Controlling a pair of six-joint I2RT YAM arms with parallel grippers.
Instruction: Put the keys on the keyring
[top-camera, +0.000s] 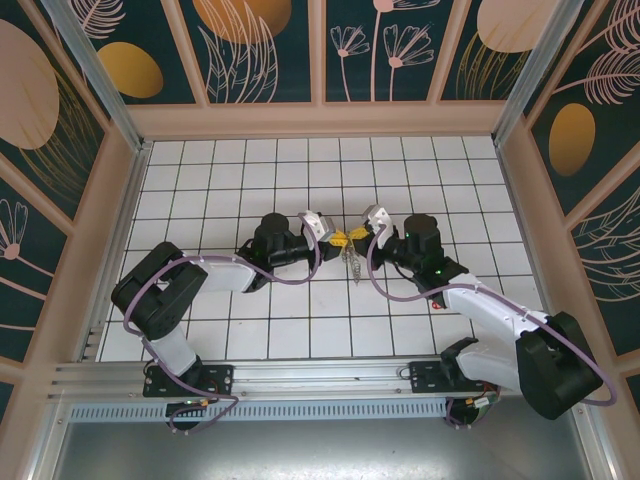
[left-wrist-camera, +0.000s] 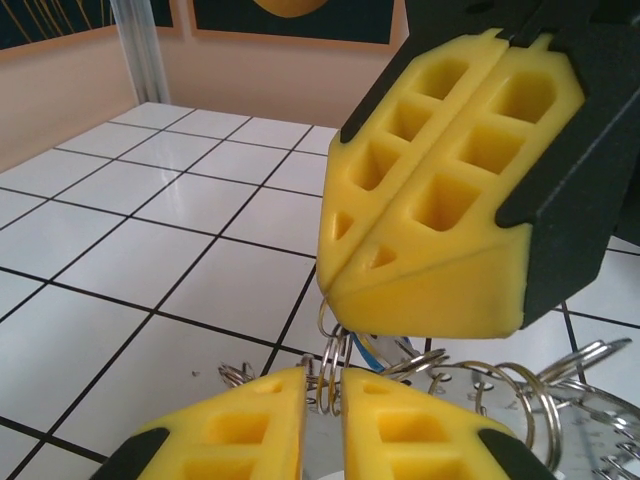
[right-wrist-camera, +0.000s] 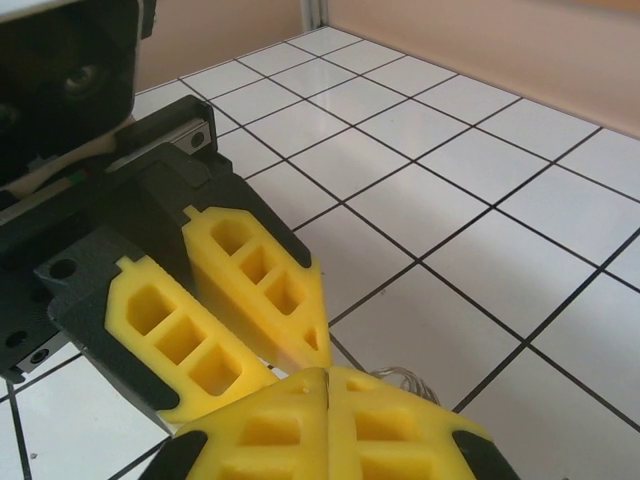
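On your left, the left gripper (left-wrist-camera: 323, 385) has its jaws a narrow slit apart, and a small wire loop (left-wrist-camera: 330, 352) stands in that slit; you cannot tell whether the pads touch it. Meeting it tip to tip above the middle of the white tiled table (left-wrist-camera: 120, 260), the right gripper (left-wrist-camera: 335, 272) has its fingers pressed together, pinching a loop of the keyring (left-wrist-camera: 585, 425). The keyring hangs just below and to the right of them.
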